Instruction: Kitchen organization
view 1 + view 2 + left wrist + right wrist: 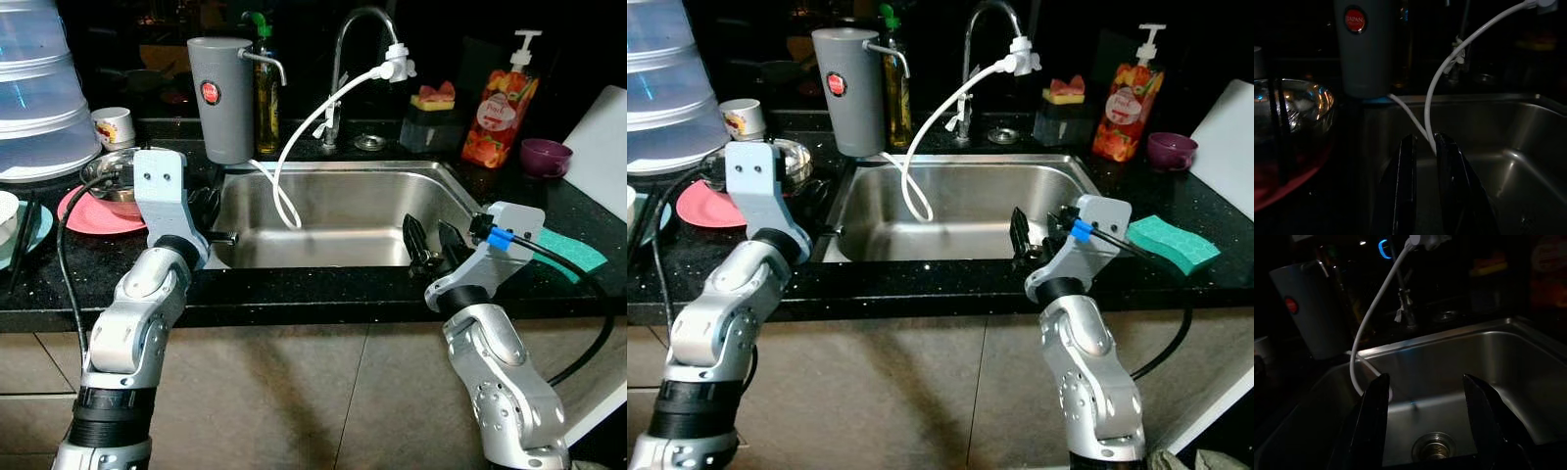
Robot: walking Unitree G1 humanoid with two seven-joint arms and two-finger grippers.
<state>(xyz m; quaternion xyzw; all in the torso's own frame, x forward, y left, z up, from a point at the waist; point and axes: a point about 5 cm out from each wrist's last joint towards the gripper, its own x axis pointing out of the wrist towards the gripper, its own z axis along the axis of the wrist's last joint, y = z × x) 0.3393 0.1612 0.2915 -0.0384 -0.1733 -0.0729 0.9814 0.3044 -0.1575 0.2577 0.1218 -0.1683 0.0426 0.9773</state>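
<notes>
Two silver arms reached over a black stone counter (323,284) toward a steel sink (343,211). Left gripper (1422,196) hovered at the sink's left rim, fingers nearly together, holding nothing. Right gripper (1427,426) hung over the front right edge, fingers spread wide, empty. Its wrist view looked down on the drain (1433,448), unseen by the head cameras. A white hose (294,147) looped from the faucet (358,59) into the basin. A grey filter canister (220,98) stood behind. A steel bowl (113,176) sat on a pink plate (83,215); a green sponge (1171,243) lay right.
</notes>
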